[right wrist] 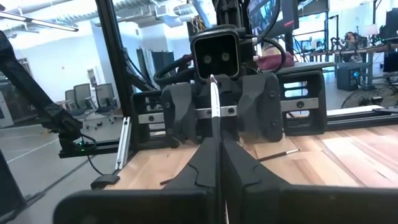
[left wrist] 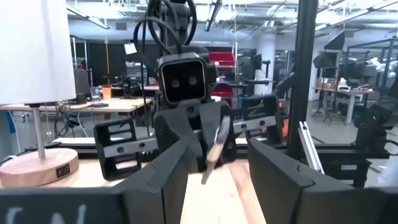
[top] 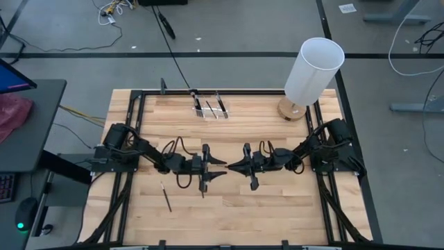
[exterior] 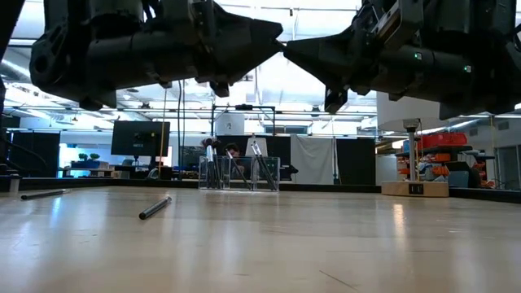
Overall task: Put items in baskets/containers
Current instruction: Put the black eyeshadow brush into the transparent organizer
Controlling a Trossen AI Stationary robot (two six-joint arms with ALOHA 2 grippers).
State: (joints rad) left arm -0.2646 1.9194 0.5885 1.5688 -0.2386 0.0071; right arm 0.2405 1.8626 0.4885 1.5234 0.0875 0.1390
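Note:
My two grippers face each other, level, above the middle of the table. My right gripper [top: 233, 165] [right wrist: 218, 144] is shut on a slim makeup brush [right wrist: 214, 102], a thin stick with a silvery part. My left gripper [top: 220, 165] [left wrist: 219, 152] is open, its fingers [right wrist: 180, 115] standing on either side of that brush without touching it. Another brush [top: 166, 196] [exterior: 155, 207] lies flat on the table at the near left. The clear organiser box [top: 209, 109] [exterior: 240, 172] stands at the far middle, with several brushes leaning in it. My right gripper pinches the brush's stick [right wrist: 216, 127] between its two shut fingers. The fingers come level from the table's right and lie along the stick. The brush is held about level, pointing at my left gripper, lifted clear of the table.
A tall white cylinder on a round wooden base [top: 312, 69] stands at the far right corner. One more thin stick [exterior: 45, 194] lies on the table far to the left. Bare wood [top: 277, 208] stretches along the near side.

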